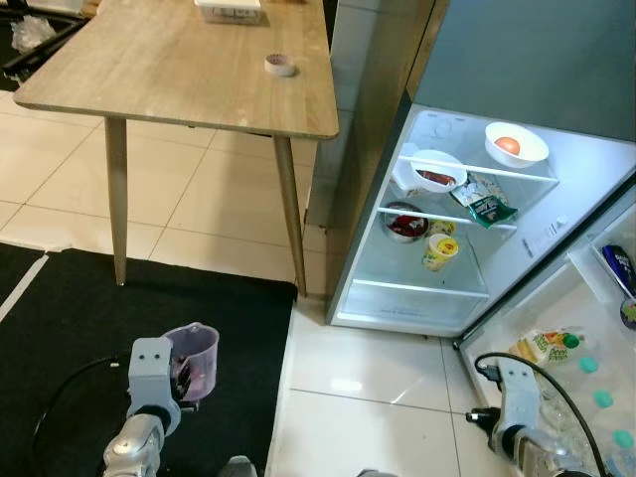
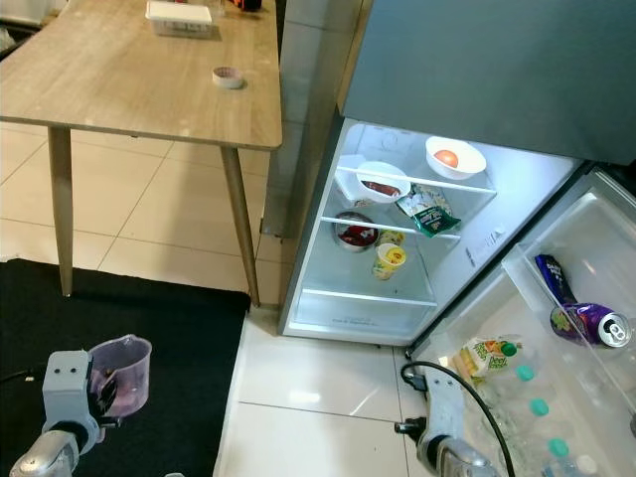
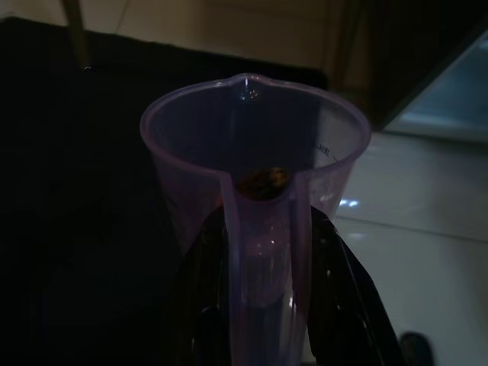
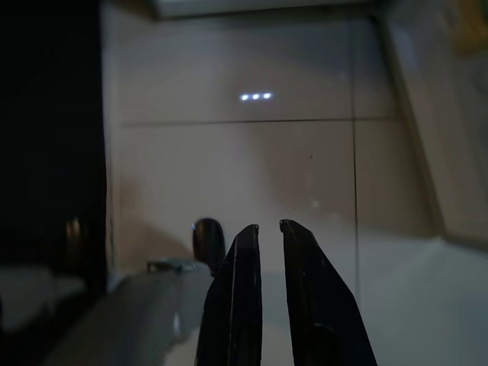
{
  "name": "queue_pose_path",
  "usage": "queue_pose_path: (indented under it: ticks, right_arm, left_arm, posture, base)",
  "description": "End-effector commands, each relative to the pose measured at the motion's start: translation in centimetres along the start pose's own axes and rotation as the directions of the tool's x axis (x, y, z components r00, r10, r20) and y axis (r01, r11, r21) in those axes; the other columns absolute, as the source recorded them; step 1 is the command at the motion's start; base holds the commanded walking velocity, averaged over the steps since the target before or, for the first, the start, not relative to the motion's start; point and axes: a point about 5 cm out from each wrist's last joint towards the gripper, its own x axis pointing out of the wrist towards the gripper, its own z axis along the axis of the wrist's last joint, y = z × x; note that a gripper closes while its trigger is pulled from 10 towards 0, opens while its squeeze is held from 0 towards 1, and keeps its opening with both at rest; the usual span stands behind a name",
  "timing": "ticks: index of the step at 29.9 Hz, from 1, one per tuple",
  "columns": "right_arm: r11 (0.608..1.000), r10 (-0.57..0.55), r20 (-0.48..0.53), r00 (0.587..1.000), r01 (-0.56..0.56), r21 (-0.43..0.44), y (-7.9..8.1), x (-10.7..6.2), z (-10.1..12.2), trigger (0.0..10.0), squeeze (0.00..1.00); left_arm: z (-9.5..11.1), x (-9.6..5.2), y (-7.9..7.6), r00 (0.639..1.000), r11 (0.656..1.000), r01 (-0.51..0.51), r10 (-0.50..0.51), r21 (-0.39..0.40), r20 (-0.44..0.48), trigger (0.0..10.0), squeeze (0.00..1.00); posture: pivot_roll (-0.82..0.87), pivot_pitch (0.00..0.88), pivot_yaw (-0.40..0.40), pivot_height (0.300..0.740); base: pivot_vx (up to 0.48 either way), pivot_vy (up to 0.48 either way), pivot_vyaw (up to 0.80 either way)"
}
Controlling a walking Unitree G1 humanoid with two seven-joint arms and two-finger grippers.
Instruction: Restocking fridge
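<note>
— What do we have at our far left?

— Our left gripper [image 3: 263,305], low over the black mat [image 1: 89,318], its fingers pinching the handle of a clear purple measuring jug [image 1: 195,360]. The jug stands upright, and in the wrist view we see something small and brown at its bottom.

— And beyond it?

— The wooden table [image 1: 149,70], its near edge toward us. A roll of tape [image 1: 280,65] lies close to the table's right edge, and a white box [image 1: 229,8] sits at the far edge.

— Then the fridge?

— Yes, the fridge [image 2: 397,298] stands just right of the table, with its door [image 2: 586,288] swung open to our right. On the top shelf a white bowl [image 1: 516,145] holding something orange sits toward the right edge, and a second bowl [image 1: 435,171] with dark red contents sits at the left edge, with a green packet [image 1: 487,202] between and below them. On the lowest shelf we see a dark bowl [image 1: 405,223] at the left and a yellow cup [image 1: 441,251] beside it.

— And the door?

— Its racks hold a purple can [image 2: 586,326], a dark blue packet [image 2: 550,276], a juice carton [image 2: 484,355] and bottles with teal caps [image 2: 537,405].

— Our right gripper?

— The right gripper [image 4: 269,229] hangs low over the pale tiled floor [image 1: 368,368] by the door, its fingers nearly pressed together with a thin gap, holding nothing.
</note>
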Motion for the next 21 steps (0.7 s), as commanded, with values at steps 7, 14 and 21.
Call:
queue_pose_path:
  ticks: [7,14,21]
  right_arm:
    - [0.998,-0.057,-0.098,0.994,0.059,0.013,0.0,-0.4,-3.3,10.0,0.00]
    - [0.998,-0.068,-0.142,0.988,0.067,-0.012,0.0,-0.7,-4.8,10.0,0.00]
    - [0.996,-0.089,-0.173,0.981,0.087,-0.020,-0.2,-1.1,-6.2,10.0,0.00]
  left_arm:
    - [-3.8,-1.3,-1.2,0.982,0.998,-0.061,0.056,-0.024,-0.180,10.0,0.00]
    - [-6.5,-2.7,-2.2,0.956,0.983,-0.078,0.026,-0.167,-0.291,10.0,0.00]
    - [-9.1,-4.4,-3.3,0.911,0.978,-0.104,0.020,-0.182,-0.412,10.0,0.00]
  posture:
    - [0.10,0.033,-0.098,0.740]
    - [0.11,0.015,-0.087,0.740]
    - [0.11,0.007,-0.074,0.740]
  base:
    - [0.000,0.000,0.00]
    - [0.000,0.000,0.00]
    - [0.000,0.000,0.00]
